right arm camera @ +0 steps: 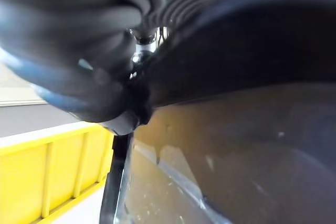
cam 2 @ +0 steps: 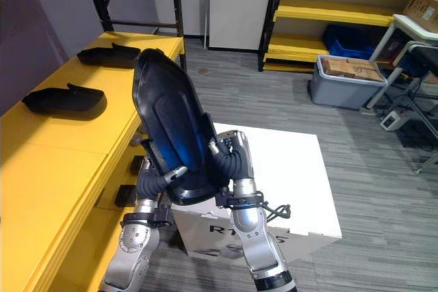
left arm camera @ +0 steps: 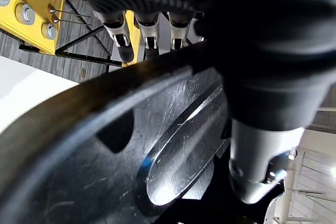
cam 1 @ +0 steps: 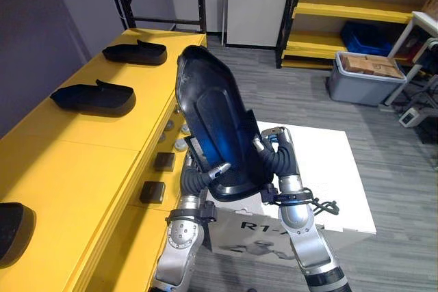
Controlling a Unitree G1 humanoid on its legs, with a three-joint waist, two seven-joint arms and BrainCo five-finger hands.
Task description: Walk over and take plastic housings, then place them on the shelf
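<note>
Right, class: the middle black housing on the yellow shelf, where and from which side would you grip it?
Probably the middle housing by its end nearest the yellow shelf's open edge, pinching both long sides, from that edge: it lies flat across the shelf, long and narrow.

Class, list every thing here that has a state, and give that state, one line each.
held housing: off the shelf, standing on end, tilted, gripped at its lower end.
left hand: shut on the held housing.
right hand: shut on the held housing.
far housing, middle housing, near housing: lying on the yellow shelf, untouched.
grey bin: lidless, cardboard box inside.
</note>
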